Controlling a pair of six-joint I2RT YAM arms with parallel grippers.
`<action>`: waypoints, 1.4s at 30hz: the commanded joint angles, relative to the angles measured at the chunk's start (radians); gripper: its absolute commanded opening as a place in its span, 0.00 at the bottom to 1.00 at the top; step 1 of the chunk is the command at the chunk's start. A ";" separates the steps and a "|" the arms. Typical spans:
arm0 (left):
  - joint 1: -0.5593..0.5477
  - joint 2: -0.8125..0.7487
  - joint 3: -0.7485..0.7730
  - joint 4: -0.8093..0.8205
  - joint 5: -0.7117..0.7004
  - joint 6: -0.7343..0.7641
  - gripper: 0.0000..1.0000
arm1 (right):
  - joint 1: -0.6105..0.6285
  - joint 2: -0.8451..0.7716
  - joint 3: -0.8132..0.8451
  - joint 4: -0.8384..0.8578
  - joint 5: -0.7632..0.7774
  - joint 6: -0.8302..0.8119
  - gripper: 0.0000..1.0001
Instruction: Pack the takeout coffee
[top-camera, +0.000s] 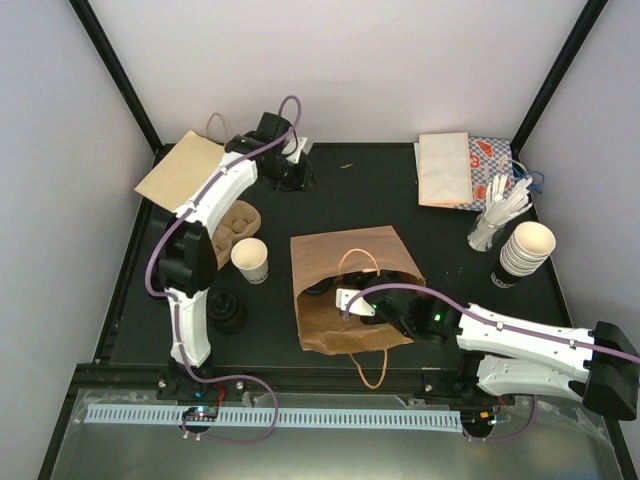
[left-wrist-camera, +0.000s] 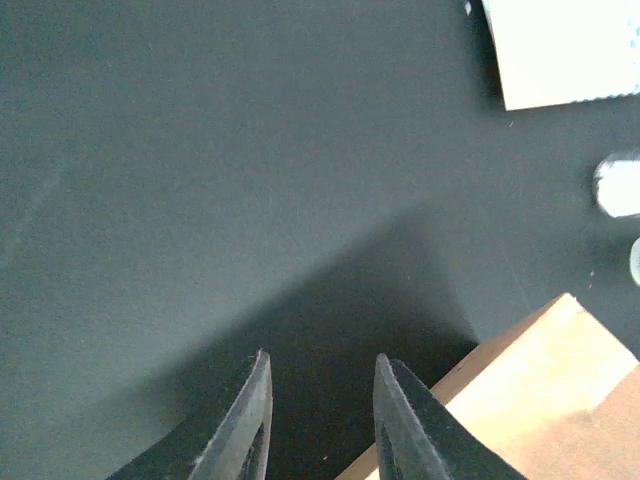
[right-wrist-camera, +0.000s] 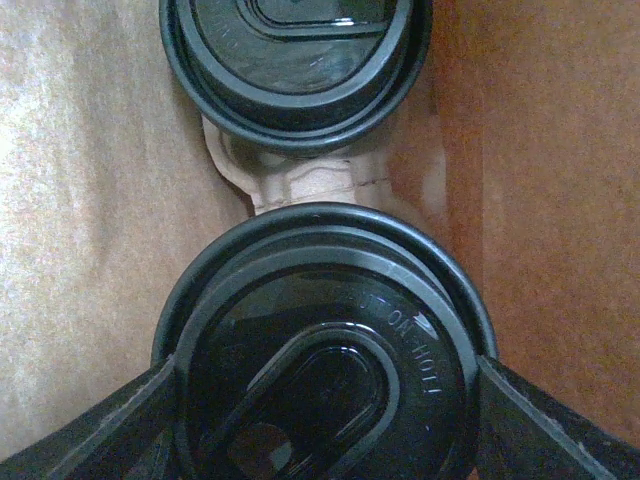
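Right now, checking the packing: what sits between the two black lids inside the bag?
A ridge of brown moulded carrier, visible in the right wrist view.

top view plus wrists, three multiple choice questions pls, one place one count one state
1. Where is the white cup? A) on the table left of the bag B) inside the bag C) held in the air
2. How many black lids show in the right wrist view? A) one B) two C) four
3. What is the left gripper doing? A) gripping the cup B) gripping the bag C) holding nothing
Answers: 1 A, it stands on bare table beside the bag. 2 B, one lid sits behind the other. 3 C, only table shows between its jaws.
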 joint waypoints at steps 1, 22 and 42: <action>-0.023 0.039 0.049 -0.026 0.068 0.015 0.28 | 0.005 0.001 -0.010 0.046 0.009 0.012 0.57; -0.040 0.185 -0.016 0.095 0.236 0.039 0.02 | 0.005 0.009 -0.026 0.058 0.015 0.039 0.57; -0.040 0.311 0.006 0.091 0.336 0.041 0.02 | 0.005 -0.025 -0.037 0.011 -0.013 0.063 0.57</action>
